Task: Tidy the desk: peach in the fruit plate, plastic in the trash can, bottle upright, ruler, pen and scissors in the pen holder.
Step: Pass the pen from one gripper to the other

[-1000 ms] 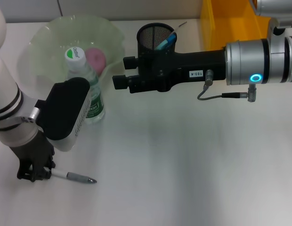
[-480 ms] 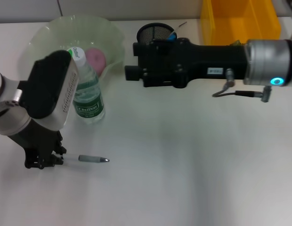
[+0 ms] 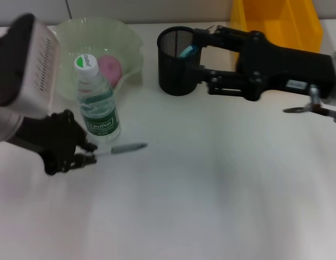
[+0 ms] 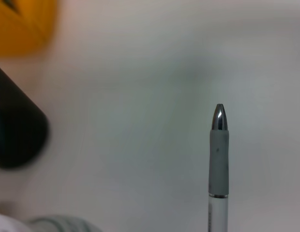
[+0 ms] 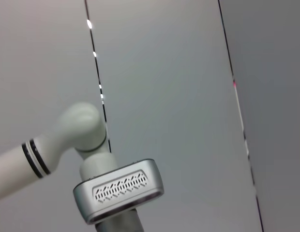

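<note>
- The white tabletop (image 3: 211, 206) fills the head view, with a pale wall strip along its far edge.
- At the near left, the black left claw (image 3: 81, 154) is clenched on the white end of the grey-tipped pen (image 3: 122, 148); the pen points to the right, lying roughly level, and is held clear of the tabletop.
- The left arm's white-and-grey wrist housing rises above that claw, towards the far left corner.
- In the left wrist view the pen (image 4: 218, 164) shows its grey grip and metal tip over the bare surface.
- Just beside the pen stands the clear plastic water bottle with a green label and white cap (image 3: 96, 105), upright.
- Behind the bottle sits the pale green wavy-rimmed fruit plate (image 3: 130, 46), holding the pink peach (image 3: 110, 66).
- Further right stands the black mesh pen holder (image 3: 176, 59) with a blue-handled item (image 3: 185, 51) inside.
- The black right claw (image 3: 203, 54) flanks the holder's right side, fingers spread apart, the arm reaching in from the right.
- Behind that arm is the yellow plastic bin (image 3: 276, 21).
</note>
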Robot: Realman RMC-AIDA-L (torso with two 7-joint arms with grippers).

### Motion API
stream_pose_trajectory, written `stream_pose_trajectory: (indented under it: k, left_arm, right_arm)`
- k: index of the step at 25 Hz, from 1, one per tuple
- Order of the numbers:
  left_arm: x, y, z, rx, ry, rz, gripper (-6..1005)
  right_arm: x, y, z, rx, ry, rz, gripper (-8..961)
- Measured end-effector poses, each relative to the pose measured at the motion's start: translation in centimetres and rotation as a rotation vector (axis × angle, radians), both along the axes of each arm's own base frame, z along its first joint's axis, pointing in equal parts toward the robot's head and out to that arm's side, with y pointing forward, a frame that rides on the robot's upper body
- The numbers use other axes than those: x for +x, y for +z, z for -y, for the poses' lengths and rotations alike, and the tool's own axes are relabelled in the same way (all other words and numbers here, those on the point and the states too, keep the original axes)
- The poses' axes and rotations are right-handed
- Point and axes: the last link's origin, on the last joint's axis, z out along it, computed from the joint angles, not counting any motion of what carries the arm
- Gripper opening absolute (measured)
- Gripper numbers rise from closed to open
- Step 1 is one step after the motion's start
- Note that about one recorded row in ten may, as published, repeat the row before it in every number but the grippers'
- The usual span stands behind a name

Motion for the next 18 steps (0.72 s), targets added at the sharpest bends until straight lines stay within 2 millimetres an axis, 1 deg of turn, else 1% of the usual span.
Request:
stream_pose_trajectory:
  k: [2,3,4,5,6,8,9,10,11,12,13,17,18]
  left_arm:
    - [0.2,0.2,0.1,0.013,-0.002,0.031,188]
    - [0.4,0.9,0.1,0.042,0.005,0.099,188]
    - [0.4,0.9,0.1,0.042,0.005,0.099,188]
    - [0.6,1.1,0.2,0.056,0.012,0.141,189]
    - [0.6,1.1,0.2,0.056,0.012,0.141,189]
    - [1.0,1.2,0.1,0.076,0.011,0.202,190]
    - [1.0,1.2,0.1,0.076,0.011,0.202,191]
    - [1.0,1.2,0.1,0.076,0.011,0.202,191]
    - [1.4,1.3,-0.3,0.104,0.011,0.252,191]
    - [1.6,1.4,-0.4,0.109,0.011,0.263,192]
    - [2.0,1.4,-0.6,0.123,0.009,0.304,192]
    - [2.7,1.6,-0.7,0.131,0.001,0.363,194]
    - [3.1,2.1,-0.7,0.144,-0.002,0.417,194]
  right_arm:
    - [0.3,0.4,0.3,0.018,0.009,-0.018,786]
    - [0.8,1.1,0.8,0.05,0.019,-0.047,786]
    - [0.8,1.1,0.8,0.05,0.019,-0.047,786]
    - [1.3,1.8,1.3,0.076,0.028,-0.071,786]
    - [1.3,1.8,1.3,0.076,0.028,-0.071,786]
    - [2.0,2.3,1.9,0.098,0.043,-0.094,786]
    - [2.0,2.3,1.9,0.098,0.043,-0.094,786]
    - [2.4,2.4,2.2,0.12,0.049,-0.097,786]
    - [2.4,2.4,2.2,0.12,0.049,-0.097,786]
    - [2.7,2.4,2.4,0.136,0.051,-0.095,786]
    - [3.4,2.4,2.8,0.172,0.048,-0.096,786]
    - [4.1,2.2,3.0,0.205,0.035,-0.107,786]
    - [4.4,2.1,3.2,0.213,0.023,-0.113,786]
